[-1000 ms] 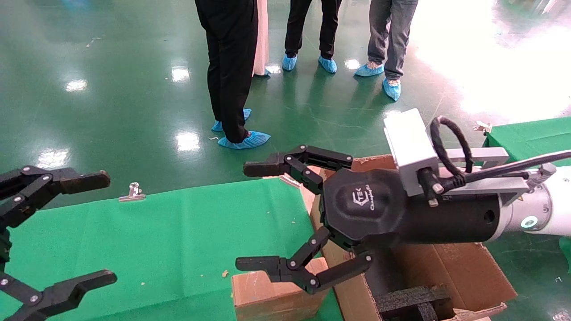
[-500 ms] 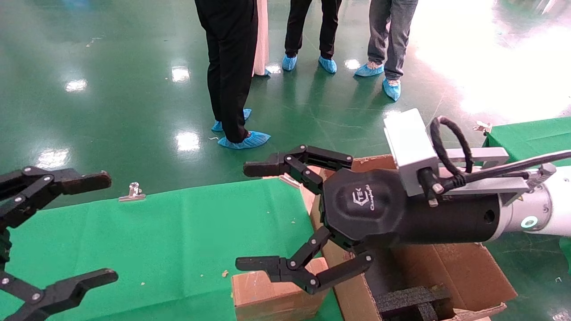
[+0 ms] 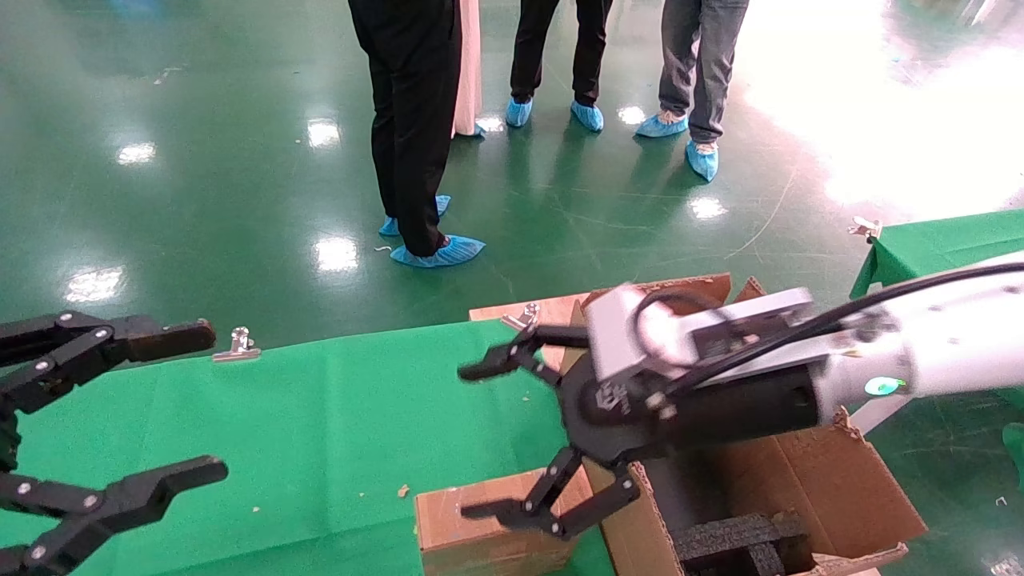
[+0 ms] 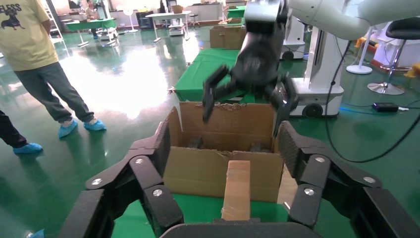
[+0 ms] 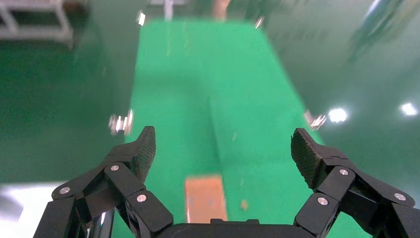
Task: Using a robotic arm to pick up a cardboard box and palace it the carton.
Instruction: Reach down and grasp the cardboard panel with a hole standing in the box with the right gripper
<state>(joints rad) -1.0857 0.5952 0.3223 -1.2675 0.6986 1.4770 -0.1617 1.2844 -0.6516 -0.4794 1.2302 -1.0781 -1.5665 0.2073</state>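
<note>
The small brown cardboard box (image 3: 472, 532) stands on the green table (image 3: 304, 432), right against the carton's near wall. It also shows in the left wrist view (image 4: 237, 191) and the right wrist view (image 5: 205, 198). The large carton (image 3: 832, 488), with black foam (image 3: 732, 540) inside, stands beside the table. My right gripper (image 3: 478, 442) on the white arm with the teal ring is open and empty. It hovers above the box, tilted down over the carton's edge, with the box below between its fingers (image 5: 145, 148). My left gripper (image 3: 204, 402) is open and empty over the table's left part.
Several people in blue shoe covers (image 3: 436, 250) stand on the shiny green floor beyond the table. A metal clip (image 3: 238, 344) sits on the table's far edge. Another green table (image 3: 944, 244) is at the far right.
My right gripper has dropped lower and tilted down toward the small box, still open. My left gripper has shifted slightly to the right.
</note>
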